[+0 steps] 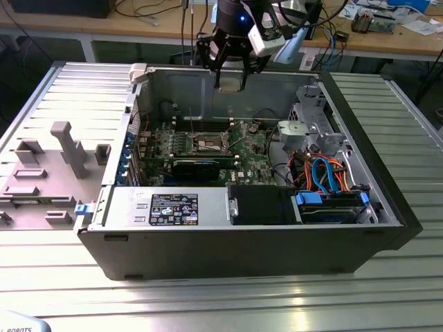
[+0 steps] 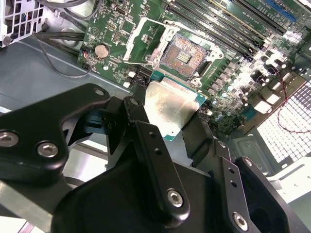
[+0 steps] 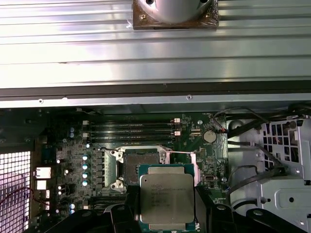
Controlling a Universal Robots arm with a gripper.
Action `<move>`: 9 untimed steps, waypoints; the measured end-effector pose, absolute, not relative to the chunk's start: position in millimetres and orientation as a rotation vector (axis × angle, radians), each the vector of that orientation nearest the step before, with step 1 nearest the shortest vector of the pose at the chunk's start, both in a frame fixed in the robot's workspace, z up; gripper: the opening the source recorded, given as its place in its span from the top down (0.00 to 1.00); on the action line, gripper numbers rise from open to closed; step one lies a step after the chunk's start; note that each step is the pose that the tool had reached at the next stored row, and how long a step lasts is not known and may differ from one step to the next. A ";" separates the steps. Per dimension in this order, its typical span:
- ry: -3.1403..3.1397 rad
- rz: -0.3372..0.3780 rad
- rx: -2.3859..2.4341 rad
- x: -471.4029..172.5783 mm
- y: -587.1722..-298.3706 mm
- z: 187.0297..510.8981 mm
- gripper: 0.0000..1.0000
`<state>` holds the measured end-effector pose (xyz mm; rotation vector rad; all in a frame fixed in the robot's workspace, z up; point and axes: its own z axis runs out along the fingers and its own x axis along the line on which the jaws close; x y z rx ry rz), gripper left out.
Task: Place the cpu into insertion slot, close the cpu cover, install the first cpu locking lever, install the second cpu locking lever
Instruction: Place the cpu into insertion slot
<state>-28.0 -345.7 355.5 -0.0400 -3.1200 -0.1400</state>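
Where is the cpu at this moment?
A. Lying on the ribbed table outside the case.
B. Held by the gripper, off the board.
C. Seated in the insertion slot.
B: in the second wrist view the gripper is shut on the cpu, and the insertion slot shows its bare contacts.

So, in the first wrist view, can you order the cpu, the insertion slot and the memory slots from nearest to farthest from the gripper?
1. cpu: held in the gripper itself.
2. slot: empty, just past the cpu.
3. memory slots: beyond the slot, farthest of the three.
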 end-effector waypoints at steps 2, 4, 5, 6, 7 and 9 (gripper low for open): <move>-3.120 -0.140 -0.040 -28.0 -345.7 355.2 0.46; -3.120 -0.140 -0.040 -28.1 -345.7 352.4 0.46; -3.120 -0.140 -0.040 -28.1 -345.7 349.8 0.46; -3.120 -0.140 -0.040 -28.1 -345.7 349.7 0.46; -3.120 -0.140 -0.040 -28.1 -345.7 349.6 0.46; -3.120 -0.140 -0.040 -28.1 -345.7 349.1 0.46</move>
